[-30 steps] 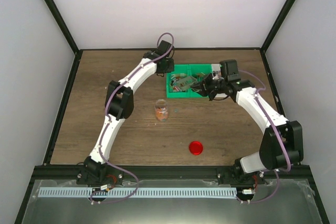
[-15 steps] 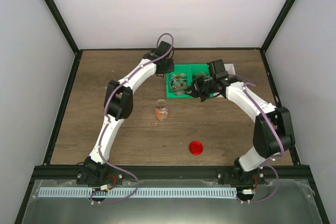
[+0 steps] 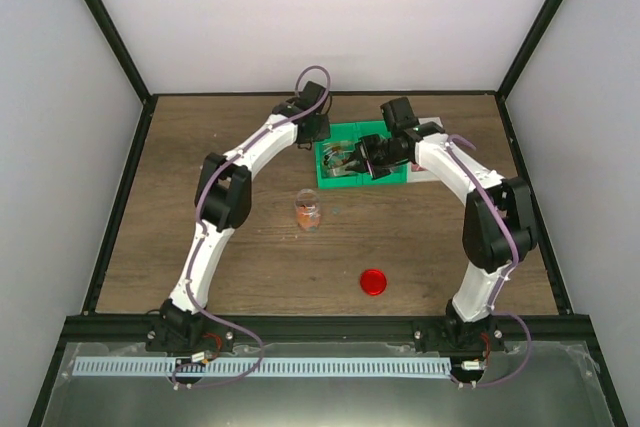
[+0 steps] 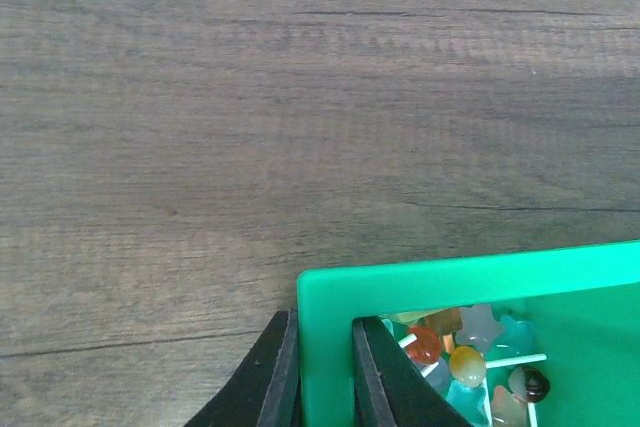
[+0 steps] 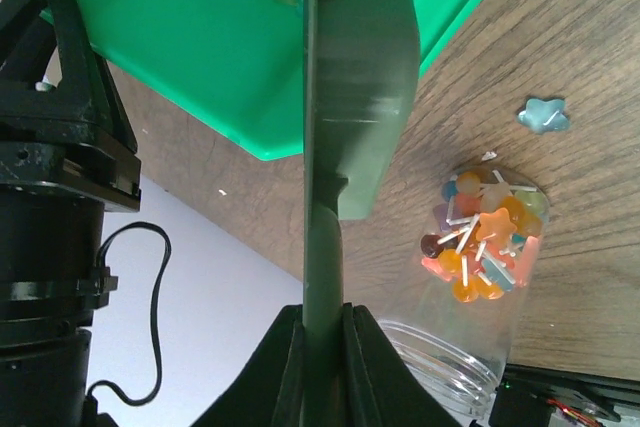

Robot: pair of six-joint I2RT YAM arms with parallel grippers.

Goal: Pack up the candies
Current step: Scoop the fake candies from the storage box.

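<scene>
Wooden table (image 4: 300, 97), green tray (image 4: 470, 272) of candies (image 4: 465, 365).
Tray wall pinched by left gripper (image 4: 325, 327); right gripper (image 5: 322, 313) clamps a dark green tool (image 5: 360, 77), perhaps a scoop.

Counts as I read them from my station: two arms, the left arm (image 3: 235, 187) and the right arm (image 3: 480, 197); two grippers, the left gripper (image 4: 326, 319) and the right gripper (image 5: 322, 312); one green tray (image 4: 470, 282); one clear jar (image 3: 308, 209); one red lid (image 3: 373, 281); one dark green tool (image 5: 360, 77). One blue star-shaped sweet (image 5: 545, 114) lies alone on the table (image 4: 300, 97). The candies (image 4: 467, 365) overlap too much for a full count; I make out at least six in the tray's corner
</scene>
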